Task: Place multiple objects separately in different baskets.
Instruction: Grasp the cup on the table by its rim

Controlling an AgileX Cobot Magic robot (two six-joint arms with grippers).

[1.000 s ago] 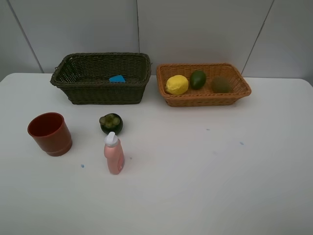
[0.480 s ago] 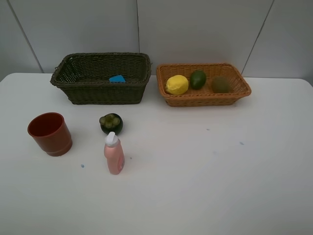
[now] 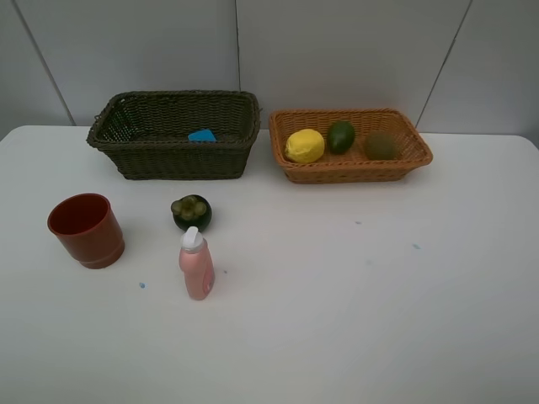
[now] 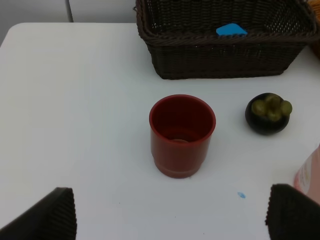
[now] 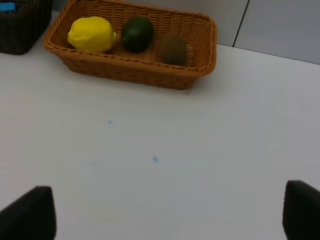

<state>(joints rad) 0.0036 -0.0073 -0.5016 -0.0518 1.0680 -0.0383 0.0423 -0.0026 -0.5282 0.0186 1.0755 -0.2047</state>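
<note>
Three things stand loose in the left half of the high view. A red plastic cup sits upright at the far left, and a dark round mangosteen with a green cap lies near the middle. Just below the mangosteen stands a pink bottle with a white cap. All three rest on the white tabletop.

At upper left, the deep olive-brown wicker basket holds a flat blue eraser. At upper right, the shallow orange-tan wicker basket holds a yellow lemon, a green lime and a brown kiwi.

Neither arm shows in the high view. In the wrist views, the left arm's jaws and the right arm's jaws both stand wide apart with nothing between them. The left pair faces the cup.

The cup looks light, stiff and smooth. A pinch over its rim, one jaw inside and one outside, should hold better than a squeeze across the slick wall. The bottle is tall and narrow and would probably tip if nudged, so it is best taken across the body under the cap. The mangosteen seems firm but could roll, so it should be gripped at its widest part.
</note>
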